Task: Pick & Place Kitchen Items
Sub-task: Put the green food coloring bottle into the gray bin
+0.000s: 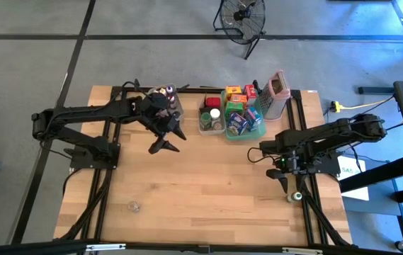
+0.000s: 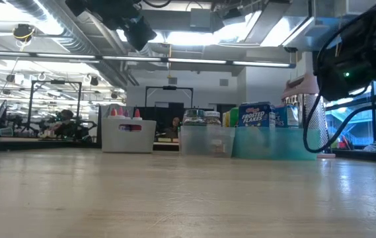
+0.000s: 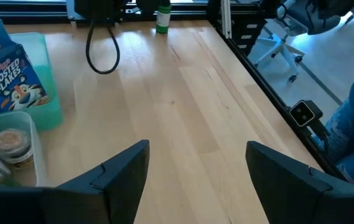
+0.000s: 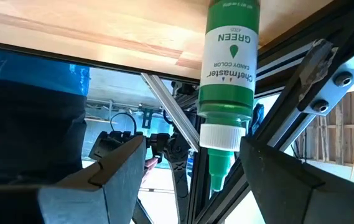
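A green Chefmaster bottle (image 4: pixel 228 74) with a white cap stands upright on its base near the table's right edge (image 1: pixel 297 196); the right wrist view shows it upside down. My right gripper (image 4: pixel 193 138) is open just short of the bottle, one finger on either side, touching nothing. My left gripper (image 3: pixel 195 149) hangs open over bare wood left of the middle (image 1: pixel 164 145). More kitchen items sit at the far edge: boxes in a teal tray (image 1: pixel 258 132), jars in a clear bin (image 1: pixel 212 122), and small bottles in another bin (image 1: pixel 169 95).
A metal box grater with a pink top (image 1: pixel 275 94) stands beside the teal tray. A Frosted Flakes box (image 3: pixel 5 74) leans in that tray. A small clear thing (image 1: pixel 134 206) lies near the front left. Black frame rails (image 1: pixel 307 205) run along the table's sides. The middle and front are bare wood.
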Action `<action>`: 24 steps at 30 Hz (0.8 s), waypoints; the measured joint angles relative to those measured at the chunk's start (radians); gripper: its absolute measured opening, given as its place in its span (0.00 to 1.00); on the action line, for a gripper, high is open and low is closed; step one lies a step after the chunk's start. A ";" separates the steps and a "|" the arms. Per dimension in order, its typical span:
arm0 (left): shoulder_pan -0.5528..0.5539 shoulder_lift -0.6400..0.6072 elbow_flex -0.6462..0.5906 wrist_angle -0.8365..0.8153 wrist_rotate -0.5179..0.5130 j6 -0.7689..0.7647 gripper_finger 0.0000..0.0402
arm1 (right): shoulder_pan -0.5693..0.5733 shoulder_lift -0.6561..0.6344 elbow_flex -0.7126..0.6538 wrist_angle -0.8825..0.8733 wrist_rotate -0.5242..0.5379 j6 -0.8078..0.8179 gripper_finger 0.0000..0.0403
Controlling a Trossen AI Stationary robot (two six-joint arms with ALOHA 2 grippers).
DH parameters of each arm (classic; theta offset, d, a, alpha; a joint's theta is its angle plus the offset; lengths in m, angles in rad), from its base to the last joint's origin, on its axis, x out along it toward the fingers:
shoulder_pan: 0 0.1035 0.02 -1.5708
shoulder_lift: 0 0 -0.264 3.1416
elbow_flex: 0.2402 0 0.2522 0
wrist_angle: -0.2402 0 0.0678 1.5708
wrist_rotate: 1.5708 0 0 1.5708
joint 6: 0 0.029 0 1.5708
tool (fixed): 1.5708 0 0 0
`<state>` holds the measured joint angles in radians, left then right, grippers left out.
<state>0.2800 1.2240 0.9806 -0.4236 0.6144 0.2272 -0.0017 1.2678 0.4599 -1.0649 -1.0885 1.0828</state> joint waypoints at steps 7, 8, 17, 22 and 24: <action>0.000 0.000 0.000 -0.034 0.000 0.003 0.65 | 0.000 0.039 0.000 -0.007 0.002 -0.054 0.65; 0.000 0.000 0.000 -0.039 0.000 0.003 0.65 | 0.000 0.045 0.000 -0.008 0.004 -0.062 0.65; 0.000 0.000 0.000 -0.053 0.000 0.003 0.65 | 0.000 0.061 -0.055 -0.007 -0.011 -0.074 0.65; 0.000 0.000 0.000 -0.054 0.000 0.003 0.65 | 0.009 0.061 -0.058 0.006 -0.015 -0.073 0.65; 0.000 0.000 0.000 -0.054 0.000 0.003 0.65 | 0.011 0.061 -0.058 0.011 -0.015 -0.070 0.65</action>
<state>0.2802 1.2240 0.9806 -0.4774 0.6144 0.2302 0.0097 1.3293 0.4016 -1.0544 -1.1034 1.0126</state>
